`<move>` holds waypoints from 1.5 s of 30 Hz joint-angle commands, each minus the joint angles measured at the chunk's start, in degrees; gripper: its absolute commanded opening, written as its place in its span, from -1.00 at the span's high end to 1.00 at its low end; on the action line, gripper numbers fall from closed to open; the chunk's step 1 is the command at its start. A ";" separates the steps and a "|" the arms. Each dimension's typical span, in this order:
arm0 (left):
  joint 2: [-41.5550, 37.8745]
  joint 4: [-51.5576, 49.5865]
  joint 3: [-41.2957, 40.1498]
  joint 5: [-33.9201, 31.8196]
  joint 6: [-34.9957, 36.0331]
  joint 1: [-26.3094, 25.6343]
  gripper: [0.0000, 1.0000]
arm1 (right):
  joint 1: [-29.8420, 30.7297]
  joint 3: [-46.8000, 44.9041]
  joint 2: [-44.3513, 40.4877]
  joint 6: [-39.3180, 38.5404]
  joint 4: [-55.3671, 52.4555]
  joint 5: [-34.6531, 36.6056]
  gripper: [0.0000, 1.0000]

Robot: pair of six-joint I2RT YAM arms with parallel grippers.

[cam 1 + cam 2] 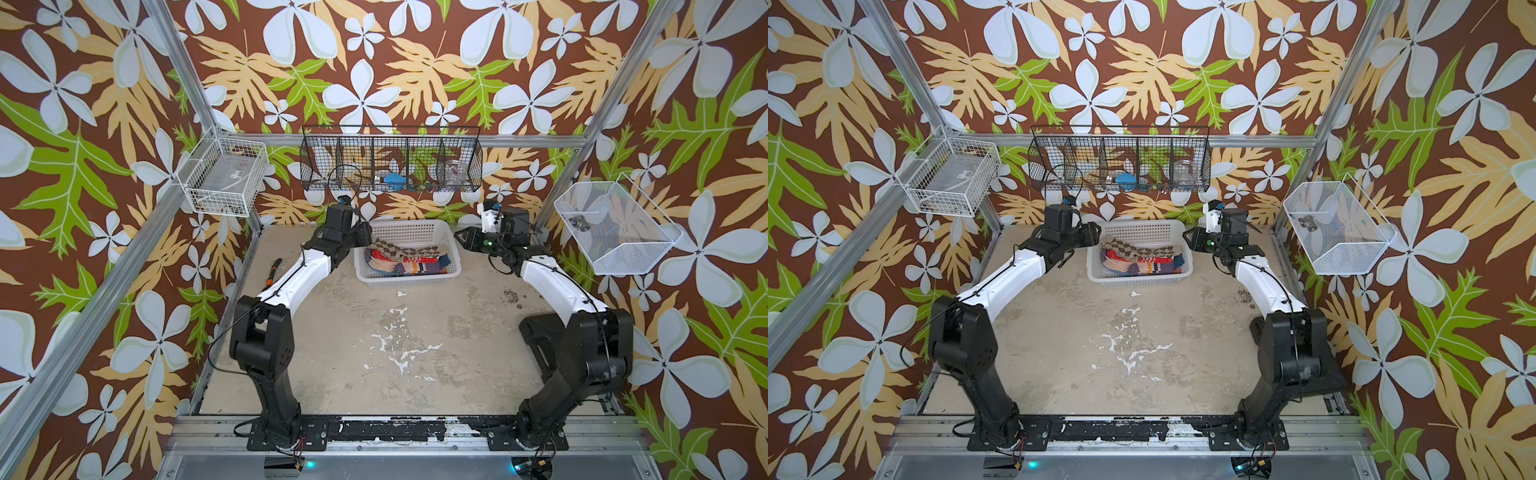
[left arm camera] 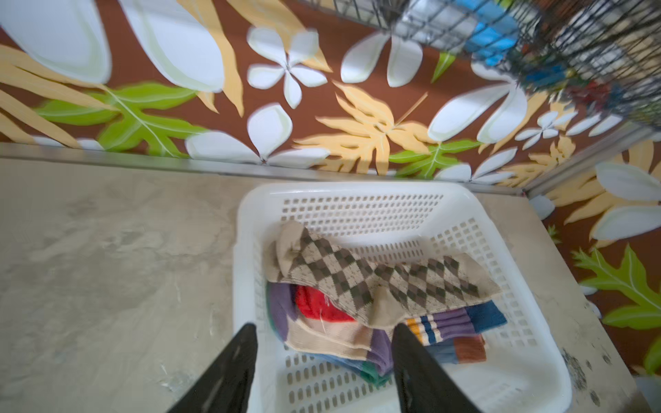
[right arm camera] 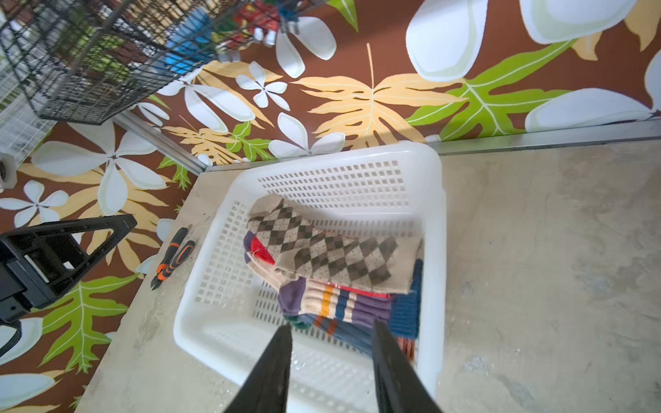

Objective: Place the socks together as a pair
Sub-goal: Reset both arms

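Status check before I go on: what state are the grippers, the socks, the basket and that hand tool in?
Left gripper: open, empty, above the basket.
Right gripper: open, empty, above the basket.
Basket: upright, holding every sock in view.
Argyle socks: lying on top, overlapping.
Striped sock: partly covered by the argyle.
Red sock: mostly buried.
Pliers: lying flat beside the basket.

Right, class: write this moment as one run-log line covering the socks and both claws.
socks: piled in white basket, argyle sock on top | left claw: open, empty, at basket edge | right claw: open, empty, at basket edge
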 commanded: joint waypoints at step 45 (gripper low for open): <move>-15.00 83.34 -73.89 -15.25 14.66 13.30 -1.00 | -5.23 -67.74 -9.98 -16.03 82.34 37.19 -0.99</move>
